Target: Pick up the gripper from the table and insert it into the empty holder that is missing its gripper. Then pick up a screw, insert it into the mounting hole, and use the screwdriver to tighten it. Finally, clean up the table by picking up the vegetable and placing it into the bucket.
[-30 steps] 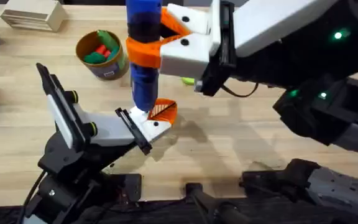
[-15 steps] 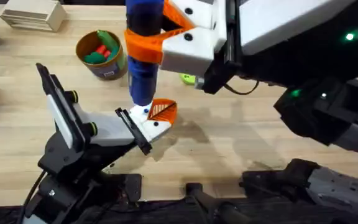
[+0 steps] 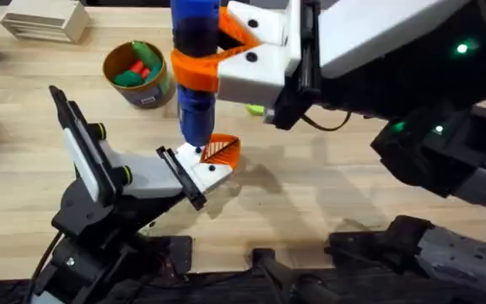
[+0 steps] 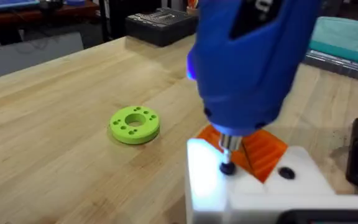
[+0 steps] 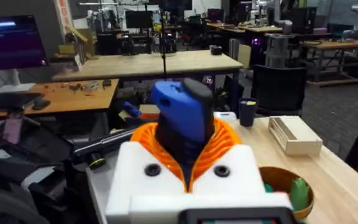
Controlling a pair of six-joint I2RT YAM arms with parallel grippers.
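Since a moment ago the blue screwdriver (image 3: 194, 76) has barely shifted, its bit on the screw (image 4: 227, 168) in the white holder (image 4: 253, 190) beside the orange gripper (image 3: 221, 150); the right gripper (image 5: 188, 167) is clamped around it; hold it vertical, press lightly; left gripper's fingers can't be judged

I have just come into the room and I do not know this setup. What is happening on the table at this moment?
The right gripper holds the blue screwdriver upright between its orange pads. The tip of the screwdriver sits on a screw in the white holder at the end of the left arm. The orange gripper piece is already seated in that holder, so the tightening step is under way. The brown bucket behind already holds green and red toy vegetables, and a lime-green disc lies on the table.
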